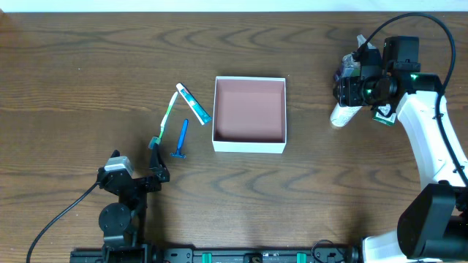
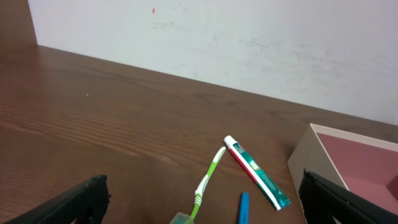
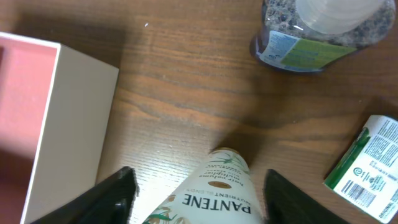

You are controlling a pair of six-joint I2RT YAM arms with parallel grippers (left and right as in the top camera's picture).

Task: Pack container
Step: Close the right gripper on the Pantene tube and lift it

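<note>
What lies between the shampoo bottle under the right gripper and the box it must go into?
Nothing visible. Only bare table separates the shampoo bottle from the box; the clear bottle and the small carton lie on the shampoo bottle's other side.

Table [image 1: 88, 66]: dark wood grain. I count seven items lying on it.
- Centre: box [image 1: 248, 147], white outside, pink inside, open top.
- Left of the box: toothpaste tube [image 1: 193, 103]; green toothbrush [image 1: 164, 119], one end by the tube's cap; blue razor [image 1: 180, 140], just beside both.
- Far right: white bottle [image 1: 342, 115] standing upright; clear bottle [image 3: 317, 31] with a green label; green-white carton [image 3: 371, 162]. All three sit near each other.
</note>
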